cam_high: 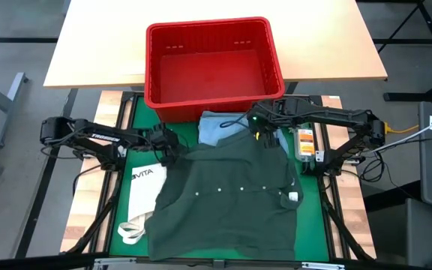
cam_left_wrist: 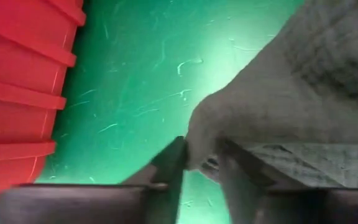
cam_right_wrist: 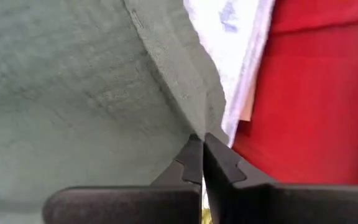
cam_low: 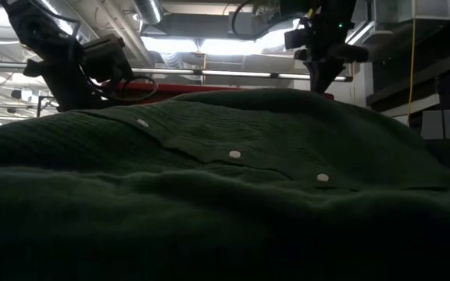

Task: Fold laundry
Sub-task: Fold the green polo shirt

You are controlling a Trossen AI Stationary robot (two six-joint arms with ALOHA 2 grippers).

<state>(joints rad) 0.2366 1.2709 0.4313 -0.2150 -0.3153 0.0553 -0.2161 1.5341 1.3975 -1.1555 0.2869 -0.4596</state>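
Both hands pinch the knitted green-grey garment (white-buttoned, spread flat).

Two garments, one basket, one tote.
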